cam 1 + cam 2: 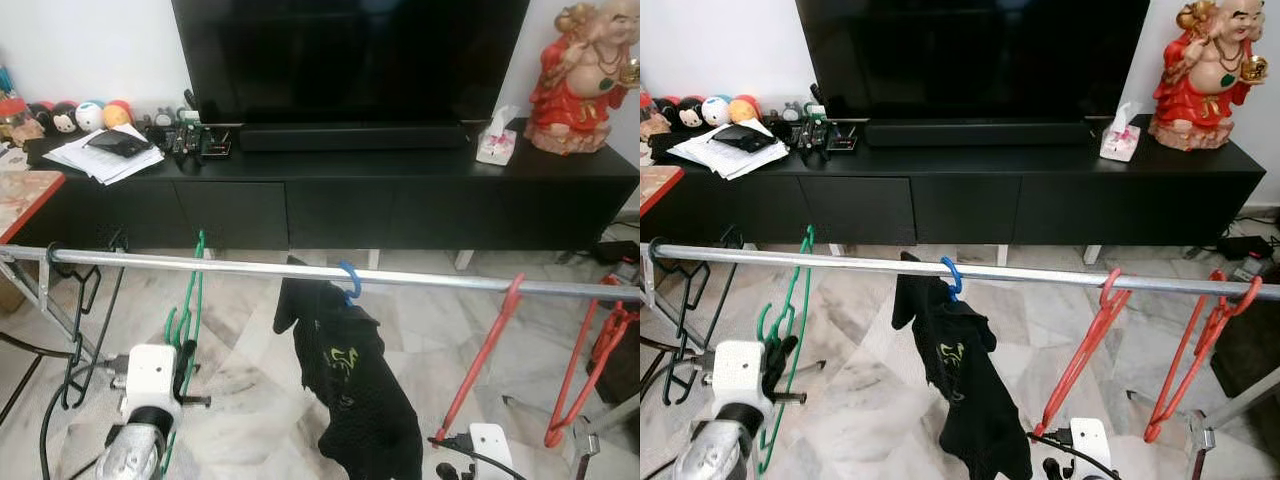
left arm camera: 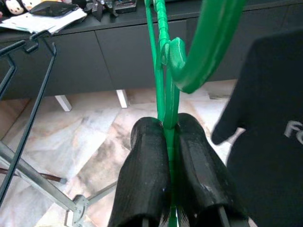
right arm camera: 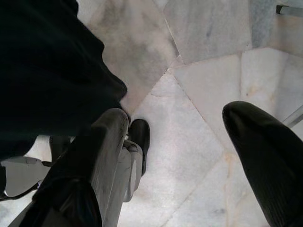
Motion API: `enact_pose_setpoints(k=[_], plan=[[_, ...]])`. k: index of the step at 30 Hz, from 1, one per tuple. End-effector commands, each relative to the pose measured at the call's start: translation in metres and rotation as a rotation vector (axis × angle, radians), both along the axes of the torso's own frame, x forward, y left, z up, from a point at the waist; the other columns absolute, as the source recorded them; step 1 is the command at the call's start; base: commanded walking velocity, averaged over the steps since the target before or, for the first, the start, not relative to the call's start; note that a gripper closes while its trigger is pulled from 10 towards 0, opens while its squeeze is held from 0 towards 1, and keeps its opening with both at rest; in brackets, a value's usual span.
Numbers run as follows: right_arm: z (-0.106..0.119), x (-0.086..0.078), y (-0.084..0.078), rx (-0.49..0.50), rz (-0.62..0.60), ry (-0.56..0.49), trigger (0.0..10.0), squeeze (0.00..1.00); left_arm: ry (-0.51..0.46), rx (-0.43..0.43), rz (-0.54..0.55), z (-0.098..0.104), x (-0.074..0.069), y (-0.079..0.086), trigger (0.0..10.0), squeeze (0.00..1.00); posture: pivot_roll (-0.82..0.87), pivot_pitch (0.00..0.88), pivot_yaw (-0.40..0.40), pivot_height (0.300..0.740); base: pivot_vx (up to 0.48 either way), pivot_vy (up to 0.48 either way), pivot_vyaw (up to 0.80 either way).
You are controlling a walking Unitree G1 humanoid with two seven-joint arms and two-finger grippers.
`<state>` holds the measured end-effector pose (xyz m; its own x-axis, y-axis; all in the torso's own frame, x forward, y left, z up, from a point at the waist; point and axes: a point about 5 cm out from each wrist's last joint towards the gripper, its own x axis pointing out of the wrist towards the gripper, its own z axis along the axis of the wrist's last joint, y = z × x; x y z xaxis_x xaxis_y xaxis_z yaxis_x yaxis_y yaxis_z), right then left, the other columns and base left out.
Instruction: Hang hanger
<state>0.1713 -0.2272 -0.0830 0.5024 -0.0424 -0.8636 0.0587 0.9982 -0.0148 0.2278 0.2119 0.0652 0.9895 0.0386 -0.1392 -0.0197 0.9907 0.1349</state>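
Nearest, below the rail (image 1: 300, 270), the left gripper (image 2: 171, 142) has its two fingers pinched tight on the green hanger (image 1: 188, 320) close to the base of its hook, which is still free below the rail's left part. From the head views the hook is not yet on the tube, so the hanger is still being brought to it. Low on the right, under the rail, the right gripper (image 3: 180, 142) hangs with its fingers spread wide and nothing between them, pointing down at the marble floor (image 3: 199, 56), seemingly idle and kept out of the way. Along the rail, a black wire hanger (image 1: 85, 300) hangs just left of the green one, a black shirt (image 1: 350, 380) on a blue hook (image 1: 350, 280) hangs near the rail's middle, and two red hangers (image 1: 1085, 345) hang toward its right end, well apart from the green one, so its slot has room on both sides. Beyond the rail stands a black TV cabinet (image 1: 400, 200) with a TV (image 1: 350, 50), papers (image 1: 100, 155), a tissue box (image 1: 497, 140) and a red figurine (image 1: 580, 80).
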Motion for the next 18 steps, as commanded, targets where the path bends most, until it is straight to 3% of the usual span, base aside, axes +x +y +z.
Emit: enact_pose_setpoints(k=[1,3,5,9,13,18], plan=[[0.001,0.002,-0.001,-0.005,0.012,0.002,10.0,0.0,0.024,-0.003,0.021,-0.003,0.002,0.006,10.0,0.0,-0.05,0.0,0.012,0.74,0.0,0.0,0.0],[0.001,0.002,-0.001,-0.005,0.013,0.002,10.0,0.0,0.024,-0.005,0.022,-0.003,0.004,0.006,10.0,0.0,-0.05,0.0,0.012,0.74,0.0,0.0,0.0],[0.001,0.002,-0.001,-0.008,0.016,0.002,10.0,0.0,0.012,-0.009,0.012,-0.001,0.015,0.005,10.0,0.0,-0.05,0.0,0.008,0.74,0.0,0.0,0.0],[0.001,0.002,-0.001,-0.009,0.017,0.002,10.0,0.0,0.01,-0.01,0.01,0.0,0.017,0.005,10.0,0.0,-0.05,0.0,0.008,0.74,0.0,0.0,0.0],[0.001,0.002,-0.001,-0.01,0.023,0.004,10.0,0.0,-0.013,-0.022,-0.057,0.007,0.033,0.001,10.0,0.0,-0.06,0.0,0.012,0.74,0.0,0.0,0.0],[0.001,0.002,-0.001,-0.01,0.025,0.004,10.0,0.0,-0.011,-0.036,-0.09,0.008,0.041,-0.001,10.0,0.0,-0.06,0.0,0.012,0.74,0.0,0.0,0.0]])
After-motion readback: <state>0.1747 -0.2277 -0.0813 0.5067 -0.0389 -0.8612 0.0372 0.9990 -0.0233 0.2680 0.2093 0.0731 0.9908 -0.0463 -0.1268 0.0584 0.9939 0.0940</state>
